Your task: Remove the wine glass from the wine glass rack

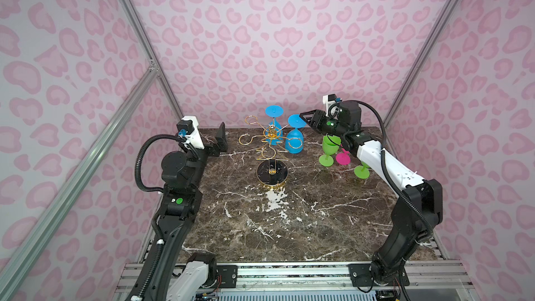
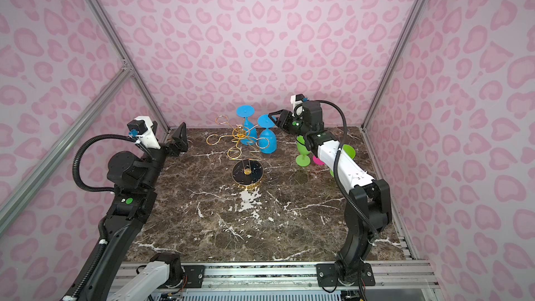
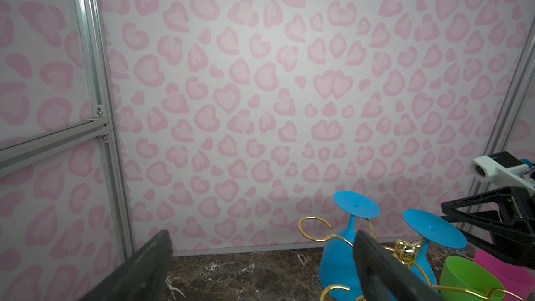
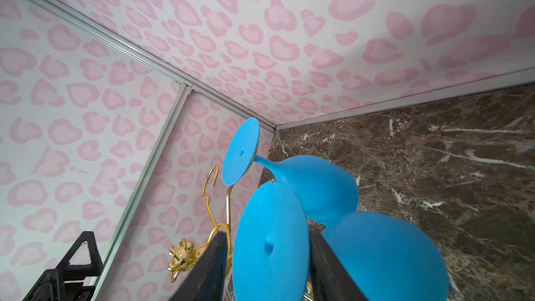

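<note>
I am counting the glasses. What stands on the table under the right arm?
A green wine glass, almost whole, the foot of a pink glass and the foot of a second green glass. The arm covers those two bowls.

The left arm [image 1: 173, 235] and the right arm [image 1: 411, 215] are 2 slim, mostly matte black limbs with smooth white shells [image 1: 376, 160] on some links. A ribbed black cable [image 1: 139, 166] loops beside each. A round green sticker [image 1: 179, 200] marks a black joint housing. A white wrist camera mount [image 1: 191, 131] carries a small blue connector [image 1: 181, 133]. The left hand [image 3: 262, 233] and the right hand [image 4: 267, 235] have flat black fingers on open triangular frames. A black mounting plate [image 1: 362, 273] shows small screws.
</note>
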### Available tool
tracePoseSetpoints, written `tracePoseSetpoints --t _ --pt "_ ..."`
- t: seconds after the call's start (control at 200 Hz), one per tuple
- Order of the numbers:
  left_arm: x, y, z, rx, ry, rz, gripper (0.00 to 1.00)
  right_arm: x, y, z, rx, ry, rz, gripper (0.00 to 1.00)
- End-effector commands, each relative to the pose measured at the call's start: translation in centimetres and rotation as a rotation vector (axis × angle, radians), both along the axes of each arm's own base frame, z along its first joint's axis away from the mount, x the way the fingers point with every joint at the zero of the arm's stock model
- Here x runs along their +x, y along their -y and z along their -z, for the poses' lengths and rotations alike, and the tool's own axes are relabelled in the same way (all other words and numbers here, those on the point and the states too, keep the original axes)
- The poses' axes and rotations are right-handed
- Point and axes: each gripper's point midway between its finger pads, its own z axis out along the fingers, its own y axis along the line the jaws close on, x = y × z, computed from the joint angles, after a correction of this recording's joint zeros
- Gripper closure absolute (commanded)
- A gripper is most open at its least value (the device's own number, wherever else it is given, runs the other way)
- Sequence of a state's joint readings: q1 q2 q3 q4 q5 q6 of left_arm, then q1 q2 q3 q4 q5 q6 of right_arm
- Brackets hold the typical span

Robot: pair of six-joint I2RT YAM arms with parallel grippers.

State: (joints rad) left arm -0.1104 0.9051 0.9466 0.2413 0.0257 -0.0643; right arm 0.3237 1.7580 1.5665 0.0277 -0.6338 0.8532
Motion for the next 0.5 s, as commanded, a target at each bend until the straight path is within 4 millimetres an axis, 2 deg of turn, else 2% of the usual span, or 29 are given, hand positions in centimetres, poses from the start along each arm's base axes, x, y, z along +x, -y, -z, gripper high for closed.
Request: tracePoseSetpoints --t 0.0,0.3,0.495 --pt "-0.29 0.0 -1.24 -0.013 0.052 0.006 0.02 -0.2 -0.14 0.47 -0.007 -0.003 -0.011 0.56" --pt "-0.39 -0.08 -1.35 -0.014 0.055 0.003 0.01 -0.68 -0.03 0.65 -0.007 -0.015 -0.013 0.63" --pt "-0.52 -0.1 -1.47 -0.013 0.059 0.002 0.02 -0.86 0.03 0.58 -0.006 -0.016 -0.013 0.73"
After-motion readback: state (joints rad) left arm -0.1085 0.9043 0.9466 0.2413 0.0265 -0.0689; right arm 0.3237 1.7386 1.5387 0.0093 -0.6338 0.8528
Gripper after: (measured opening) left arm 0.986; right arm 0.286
